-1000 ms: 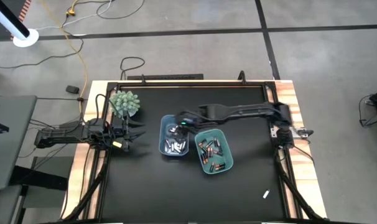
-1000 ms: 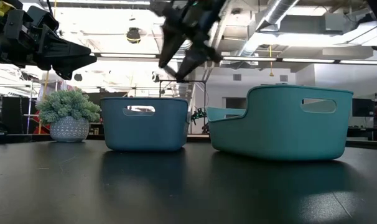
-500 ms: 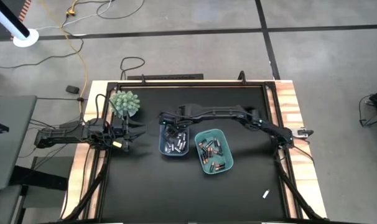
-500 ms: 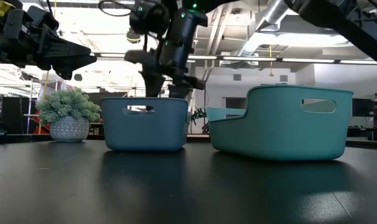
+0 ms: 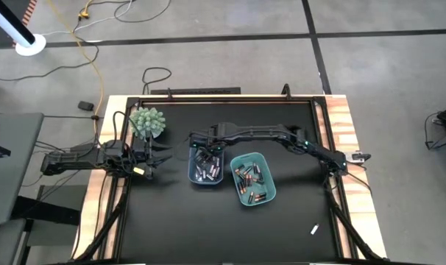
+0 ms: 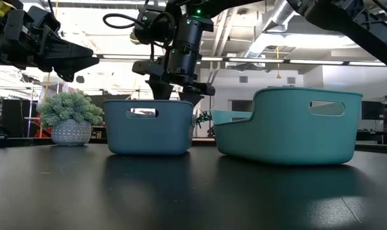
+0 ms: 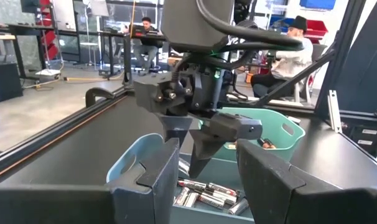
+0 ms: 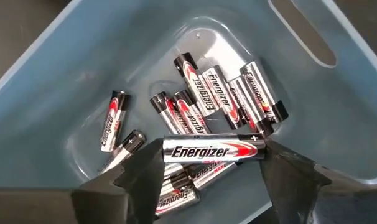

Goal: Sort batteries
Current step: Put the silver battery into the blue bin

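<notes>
right gripper [image 8: 204, 163] was down over the darker blue bin [image 5: 205, 165], fingers pinching one silver battery [image 8: 213, 151] crosswise | rest of the silver batteries [image 8: 204, 99] lay loose in that bin | dark ones [image 5: 249, 182] sat in the teal bin [image 5: 252, 178] right beside it | left gripper [image 5: 163, 157] hung spread apart near the little plant [image 5: 147, 121]

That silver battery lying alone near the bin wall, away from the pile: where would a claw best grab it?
Around its middle, across the barrel, coming straight down from above. The lone battery lies flat on the floor of the blue bin with bare floor on both long sides, so the fingers likely fit there.
</notes>
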Robot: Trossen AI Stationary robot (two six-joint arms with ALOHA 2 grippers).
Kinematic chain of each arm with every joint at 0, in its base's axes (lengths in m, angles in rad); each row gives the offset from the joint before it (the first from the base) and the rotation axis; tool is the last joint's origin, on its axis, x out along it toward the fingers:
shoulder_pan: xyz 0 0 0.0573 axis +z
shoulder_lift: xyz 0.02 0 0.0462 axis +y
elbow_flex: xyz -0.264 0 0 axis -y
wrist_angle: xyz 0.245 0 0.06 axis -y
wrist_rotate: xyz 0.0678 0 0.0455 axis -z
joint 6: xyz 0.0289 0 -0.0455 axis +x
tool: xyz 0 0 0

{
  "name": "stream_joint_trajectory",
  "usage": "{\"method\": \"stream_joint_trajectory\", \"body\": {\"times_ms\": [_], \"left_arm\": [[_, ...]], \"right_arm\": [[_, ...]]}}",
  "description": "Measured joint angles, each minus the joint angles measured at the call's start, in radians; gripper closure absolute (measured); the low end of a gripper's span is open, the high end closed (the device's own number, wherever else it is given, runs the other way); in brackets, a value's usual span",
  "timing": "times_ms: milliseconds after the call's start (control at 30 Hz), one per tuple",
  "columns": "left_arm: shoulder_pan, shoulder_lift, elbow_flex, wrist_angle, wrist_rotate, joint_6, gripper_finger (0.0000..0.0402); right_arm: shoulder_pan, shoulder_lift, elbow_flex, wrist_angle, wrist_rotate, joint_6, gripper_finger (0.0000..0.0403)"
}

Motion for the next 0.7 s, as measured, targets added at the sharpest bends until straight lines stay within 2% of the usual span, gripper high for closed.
{"method": "stream_joint_trajectory", "body": {"times_ms": [233,500,700], "left_arm": [[0.0,0.0,0.0,0.0,0.0,0.0,0.0244],[0.0,0.0,0.0,0.0,0.0,0.0,0.0244],[0.0,0.0,0.0,0.0,0.0,0.0,0.0244]], "right_arm": [[0.0,0.0,0.0,-0.01,-0.009,-0.001,0.0101],[0.008,-0.044,0.0,-0.072,-0.021,-0.001,0.0093],[0.055,-0.165,0.0,-0.147,0.089,0.025,0.0092]]}}
